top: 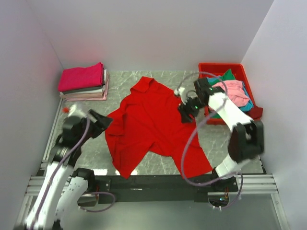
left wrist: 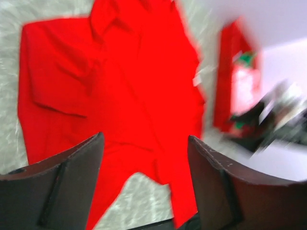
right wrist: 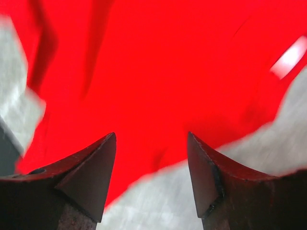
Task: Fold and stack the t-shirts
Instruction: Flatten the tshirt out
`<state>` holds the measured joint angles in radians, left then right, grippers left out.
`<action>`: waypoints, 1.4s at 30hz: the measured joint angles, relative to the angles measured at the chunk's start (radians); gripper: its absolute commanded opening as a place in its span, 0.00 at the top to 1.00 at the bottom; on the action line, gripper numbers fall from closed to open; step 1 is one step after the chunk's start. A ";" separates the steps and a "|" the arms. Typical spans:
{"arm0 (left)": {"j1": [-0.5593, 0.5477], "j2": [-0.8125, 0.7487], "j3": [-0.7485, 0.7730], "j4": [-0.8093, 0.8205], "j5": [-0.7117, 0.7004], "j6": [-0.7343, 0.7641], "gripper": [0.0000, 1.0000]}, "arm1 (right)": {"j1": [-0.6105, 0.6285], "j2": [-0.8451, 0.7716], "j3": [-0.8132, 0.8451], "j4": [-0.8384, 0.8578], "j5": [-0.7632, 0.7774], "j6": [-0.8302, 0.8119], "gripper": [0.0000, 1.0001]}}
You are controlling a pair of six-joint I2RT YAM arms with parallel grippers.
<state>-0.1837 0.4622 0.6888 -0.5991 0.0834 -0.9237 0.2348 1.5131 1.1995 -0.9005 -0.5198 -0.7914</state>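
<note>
A large bright red t-shirt [top: 153,127] lies spread and rumpled across the middle of the table; it also fills the left wrist view [left wrist: 120,86] and the right wrist view [right wrist: 158,72]. My left gripper [top: 101,120] is open and empty, above the shirt's left edge. My right gripper [top: 184,112] is open and empty, above the shirt's right edge. A folded stack of t-shirts [top: 84,82], magenta on top with grey, white and pink below, sits at the back left.
A red plastic bin [top: 218,69] at the back right holds unfolded pink, green and teal shirts [top: 235,91]. A small red object [top: 65,109] lies near the stack. White walls close in the left, back and right sides.
</note>
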 measured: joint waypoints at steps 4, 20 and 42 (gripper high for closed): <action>0.000 0.369 0.014 0.142 0.072 0.112 0.30 | -0.001 0.298 0.290 0.048 -0.064 0.129 0.33; -0.152 1.083 0.406 0.080 -0.174 0.368 0.27 | -0.006 0.932 1.022 0.077 0.283 0.489 0.32; -0.125 1.284 0.598 -0.131 -0.375 0.468 0.82 | -0.014 0.958 0.992 0.072 0.301 0.466 1.00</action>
<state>-0.3088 1.7466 1.2869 -0.7303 -0.2913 -0.4553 0.2203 2.4714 2.1914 -0.8288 -0.2184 -0.3252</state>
